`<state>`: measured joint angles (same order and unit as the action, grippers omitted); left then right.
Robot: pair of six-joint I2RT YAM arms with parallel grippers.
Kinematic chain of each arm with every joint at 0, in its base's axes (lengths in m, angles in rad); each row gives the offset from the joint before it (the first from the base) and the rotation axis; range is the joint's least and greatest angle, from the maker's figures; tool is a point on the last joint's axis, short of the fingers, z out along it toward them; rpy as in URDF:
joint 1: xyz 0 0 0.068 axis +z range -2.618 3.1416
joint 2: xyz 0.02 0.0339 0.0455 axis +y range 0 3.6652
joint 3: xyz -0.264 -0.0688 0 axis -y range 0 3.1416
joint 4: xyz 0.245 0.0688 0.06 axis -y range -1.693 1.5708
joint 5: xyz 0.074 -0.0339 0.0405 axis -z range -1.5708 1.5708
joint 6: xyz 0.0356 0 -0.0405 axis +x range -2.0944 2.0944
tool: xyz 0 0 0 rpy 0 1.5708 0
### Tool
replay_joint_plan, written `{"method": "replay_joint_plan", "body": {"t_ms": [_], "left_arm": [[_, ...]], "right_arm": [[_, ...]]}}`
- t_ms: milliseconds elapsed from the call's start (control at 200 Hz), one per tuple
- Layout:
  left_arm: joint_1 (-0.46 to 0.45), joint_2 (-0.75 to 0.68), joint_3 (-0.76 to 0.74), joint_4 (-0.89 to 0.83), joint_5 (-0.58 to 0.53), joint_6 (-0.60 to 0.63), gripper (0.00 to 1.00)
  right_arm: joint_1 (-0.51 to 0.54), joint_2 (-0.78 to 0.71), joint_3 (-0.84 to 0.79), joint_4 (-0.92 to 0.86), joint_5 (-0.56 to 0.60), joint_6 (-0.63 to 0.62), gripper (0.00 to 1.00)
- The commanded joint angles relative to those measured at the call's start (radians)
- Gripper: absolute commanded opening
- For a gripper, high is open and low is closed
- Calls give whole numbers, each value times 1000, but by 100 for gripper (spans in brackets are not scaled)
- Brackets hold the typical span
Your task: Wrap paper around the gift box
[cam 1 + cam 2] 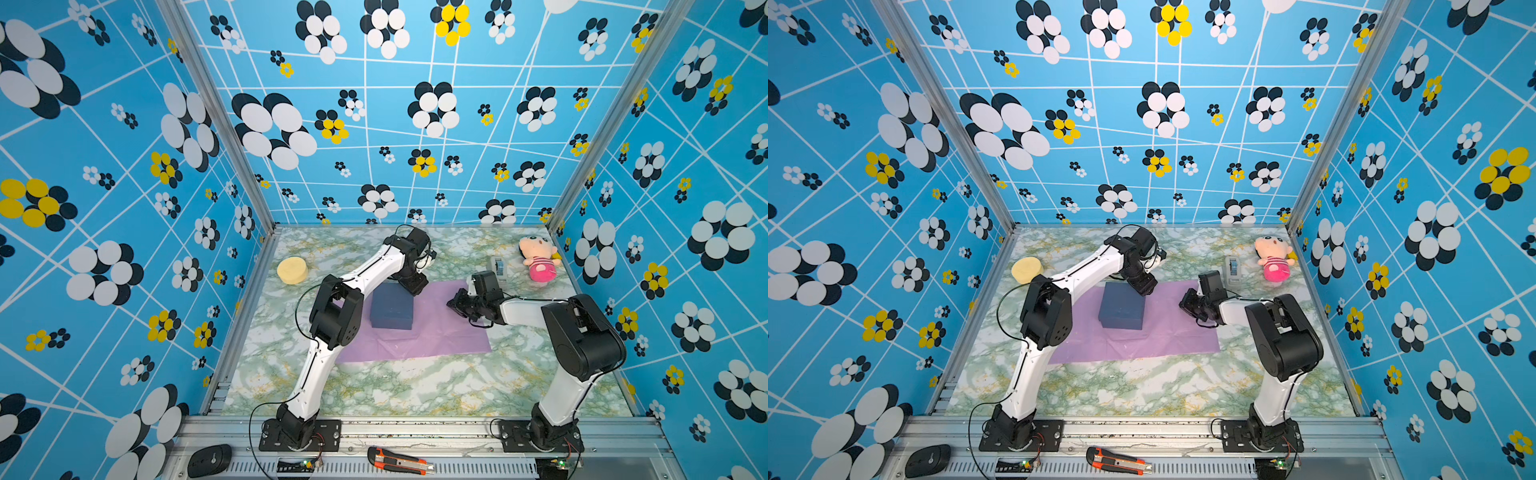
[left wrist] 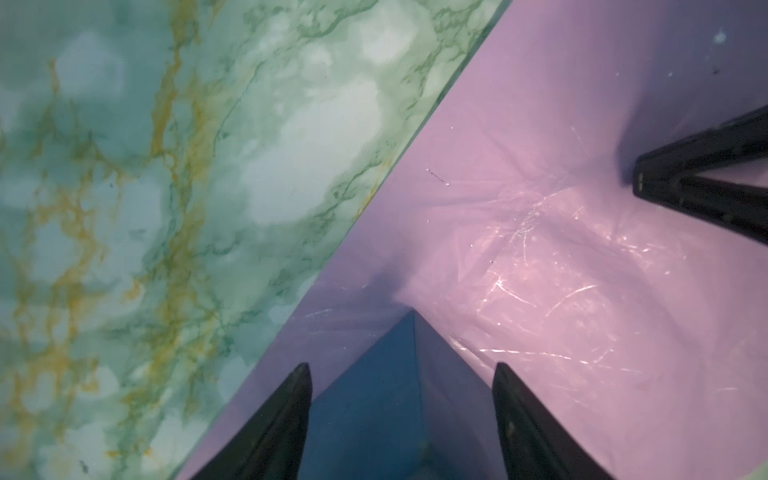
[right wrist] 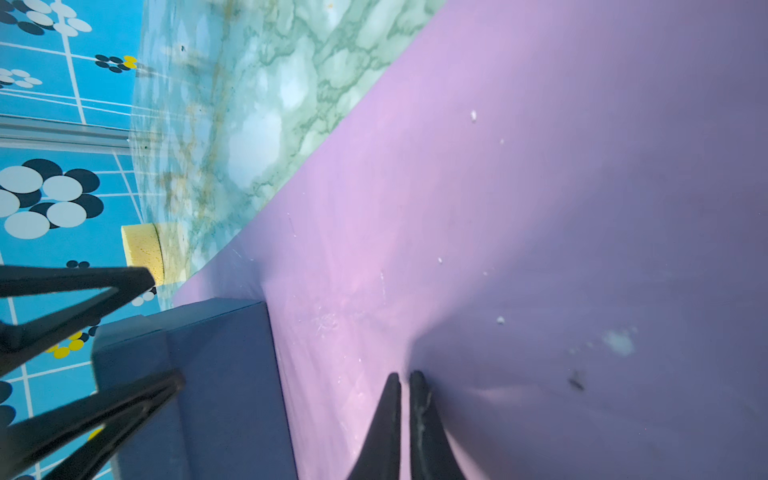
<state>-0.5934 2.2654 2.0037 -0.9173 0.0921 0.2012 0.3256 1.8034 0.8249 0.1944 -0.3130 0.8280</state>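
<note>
Blue gift box (image 1: 392,309) on the lilac paper (image 1: 436,336), both claws low over it.
The paper lies flat on the marbled counter (image 1: 415,386), with the box left of its middle. The left claw (image 2: 402,365) stands wide apart over the box's far right corner (gripping nothing that I can see). The right claw (image 3: 405,374) is closed, its tips together and down on the paper near the box's right side; whether it pinches a fold is unclear.
</note>
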Motion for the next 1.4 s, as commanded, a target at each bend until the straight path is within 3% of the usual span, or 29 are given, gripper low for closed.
{"method": "replay_joint_plan", "body": {"t_ms": [0, 150, 275, 665, 1020, 1394], "left_arm": [[57, -139, -93, 126, 137, -69, 76], [184, -229, -260, 297, 406, -151, 79], [264, -243, -352, 359, 509, -179, 80], [297, -201, -391, 327, 558, -145, 77], [296, -178, -386, 254, 470, -81, 78], [293, -198, -408, 197, 537, -59, 75]], "right_arm": [[-10, 21, -40, -154, 80, 1, 11], [-10, 14, -38, -158, 74, -2, 12], [-10, 10, -32, -168, 74, -8, 12], [-10, 2, -34, -181, 84, -10, 9], [-10, 0, -34, -181, 84, -12, 9], [-10, 1, -36, -173, 89, -7, 9]]}}
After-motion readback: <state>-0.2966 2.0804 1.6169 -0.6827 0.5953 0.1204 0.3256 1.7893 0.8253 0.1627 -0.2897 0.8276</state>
